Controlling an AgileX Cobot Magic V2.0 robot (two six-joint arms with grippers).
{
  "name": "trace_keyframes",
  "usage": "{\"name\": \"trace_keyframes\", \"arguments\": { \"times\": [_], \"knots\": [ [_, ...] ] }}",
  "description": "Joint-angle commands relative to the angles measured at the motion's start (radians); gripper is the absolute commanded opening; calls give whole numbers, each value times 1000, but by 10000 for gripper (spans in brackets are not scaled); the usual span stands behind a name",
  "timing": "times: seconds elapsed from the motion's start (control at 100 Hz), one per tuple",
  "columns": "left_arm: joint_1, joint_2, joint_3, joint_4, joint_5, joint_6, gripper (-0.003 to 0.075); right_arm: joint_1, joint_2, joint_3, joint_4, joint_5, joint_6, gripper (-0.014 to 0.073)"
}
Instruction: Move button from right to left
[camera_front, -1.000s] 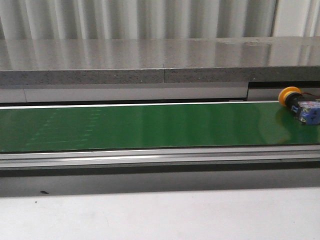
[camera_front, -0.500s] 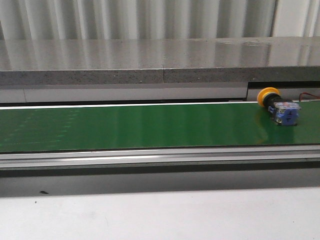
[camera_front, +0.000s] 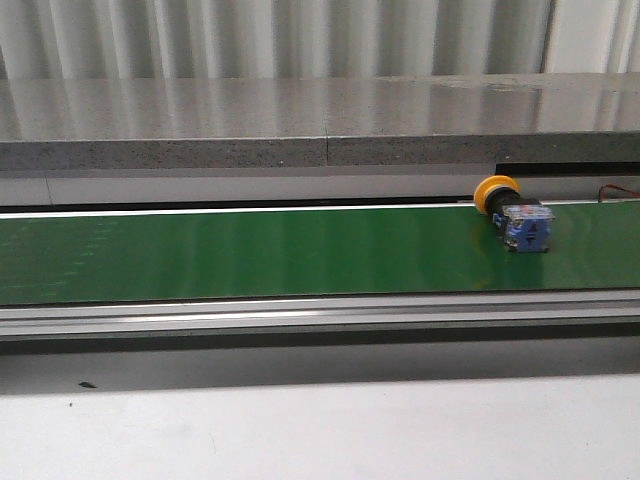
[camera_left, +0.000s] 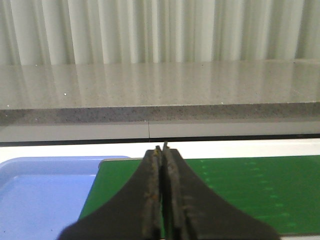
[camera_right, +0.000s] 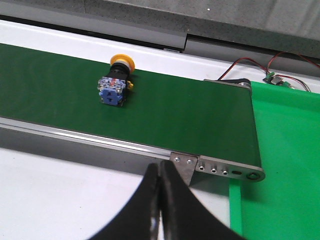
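Note:
The button (camera_front: 516, 214) lies on its side on the green conveyor belt (camera_front: 250, 250) toward the right, yellow cap toward the back, blue base toward the front. It also shows in the right wrist view (camera_right: 116, 81). My right gripper (camera_right: 160, 167) is shut and empty, over the white table in front of the belt's near rail, well short of the button. My left gripper (camera_left: 162, 148) is shut and empty, above the left end of the belt. Neither gripper shows in the front view.
A blue tray (camera_left: 40, 195) sits beside the belt's left end. A grey stone ledge (camera_front: 300, 125) runs behind the belt. The belt's right end has a metal bracket (camera_right: 220, 169), wires (camera_right: 260, 65) and a bright green surface (camera_right: 285, 165) beyond.
The button has travelled leftward along the belt, from the right edge of the front view to further in. No gripper has touched it.

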Motion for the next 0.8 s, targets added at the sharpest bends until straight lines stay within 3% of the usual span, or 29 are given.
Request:
{"name": "trace_keyframes", "arguments": {
  "times": [0.0,0.13,0.35,0.44,0.54,0.63,0.69,0.79],
  "knots": [
    [0,10,-122,12,38,-7,-21,-1,7,-23,-8,-70,-8,-68],
    [0,127,-297,12,297,-7,-21,-1,7,-23,-8,-69,-8,-68],
    [0,361,-476,47,508,30,1,-1,7,-23,-8,-68,-8,-68],
    [0,454,-530,47,557,30,144,-1,7,-23,-8,-68,-8,-68],
    [0,538,-563,47,548,30,430,-1,7,-23,-8,-68,-8,-68],
    [0,605,-582,38,520,30,629,-1,7,-23,-8,-68,-8,-68],
    [-2,654,-601,8,522,30,678,-1,7,-23,-8,-68,-8,-68],
    [-6,733,-640,-72,522,47,671,-1,7,-23,-8,-68,-8,-68]
  ]
}}
